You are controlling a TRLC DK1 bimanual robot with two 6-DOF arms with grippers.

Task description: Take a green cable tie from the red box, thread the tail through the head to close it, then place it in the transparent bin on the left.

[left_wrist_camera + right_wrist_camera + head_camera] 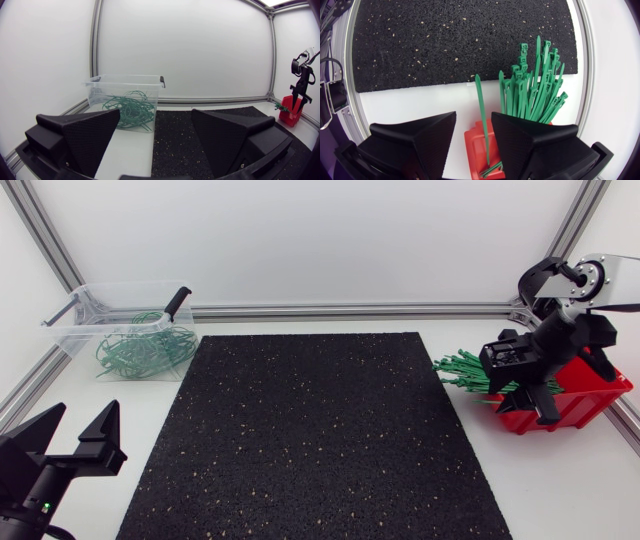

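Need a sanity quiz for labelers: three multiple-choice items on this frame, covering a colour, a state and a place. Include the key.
1. What colour are the looped cable ties in the transparent plastic bin?
A) yellow
B) green
C) white

2. What state is the left arm's matte black pincer in?
A) open and empty
B) shut on a tie
C) shut on the bin's handle

3. Where is the right arm's matte black pincer?
A) over the bin
B) touching the left pincer
C) over the red plastic box

Key:
1. B: the loops show green through the clear wall.
2. A: it stands wide with nothing inside.
3. C: the head view shows it above the box at the table's right.
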